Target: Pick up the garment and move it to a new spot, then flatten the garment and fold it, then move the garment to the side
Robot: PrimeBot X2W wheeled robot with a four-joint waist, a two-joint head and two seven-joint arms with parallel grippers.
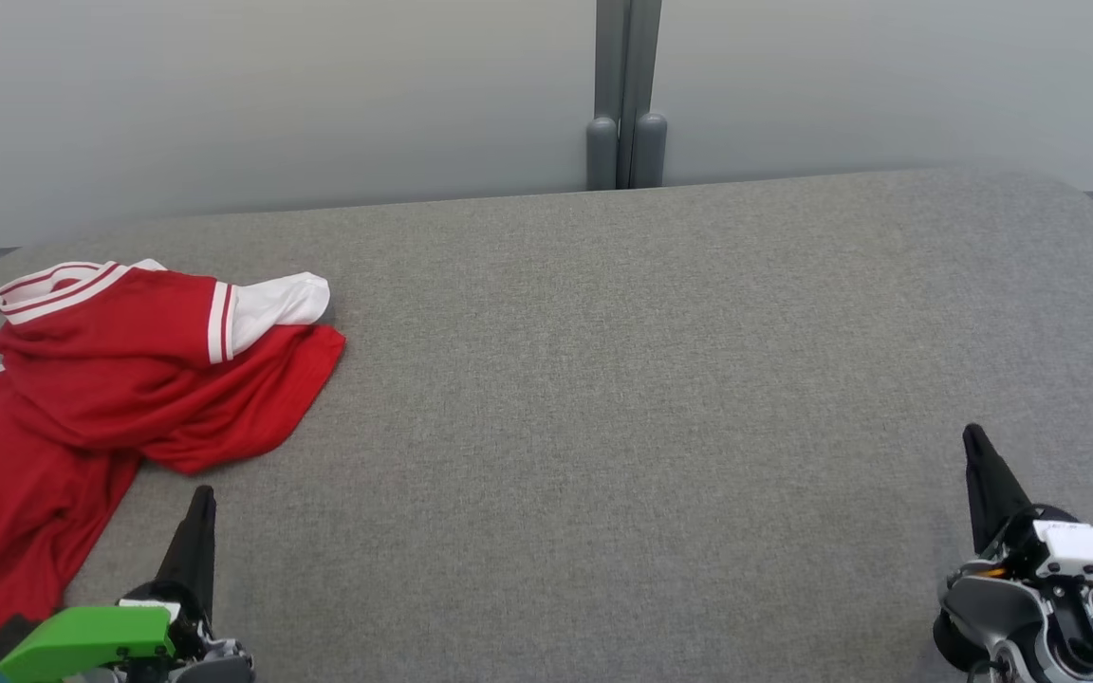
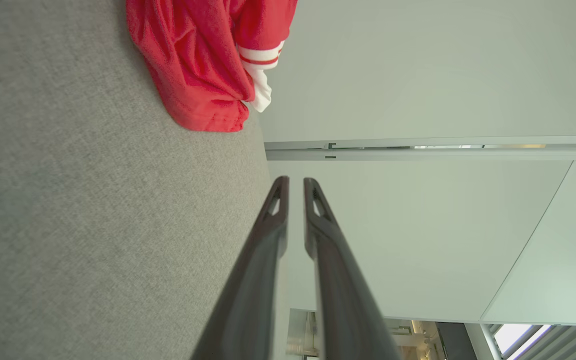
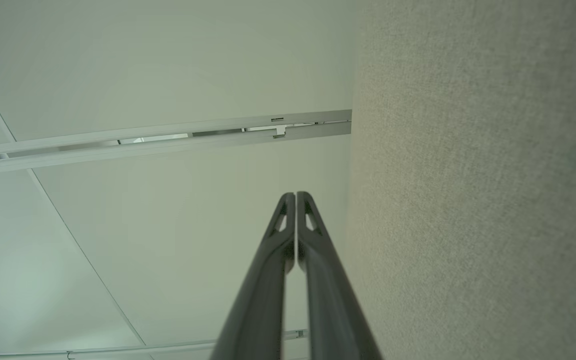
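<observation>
The garment is a red shirt with white striped trim, lying crumpled at the far left of the grey fabric surface, part of it running off the left edge. My left gripper hovers just in front of the shirt's lower hem, apart from it. In the left wrist view the shirt lies ahead and to one side, and my left gripper shows a narrow gap between its fingers with nothing in it. My right gripper rests at the lower right, far from the cloth; its tips touch, holding nothing.
Pale wall panels rise behind the surface, with a grey post at the back middle. The surface's rounded far corners fall away at left and right. Bare grey fabric stretches from the shirt to my right gripper.
</observation>
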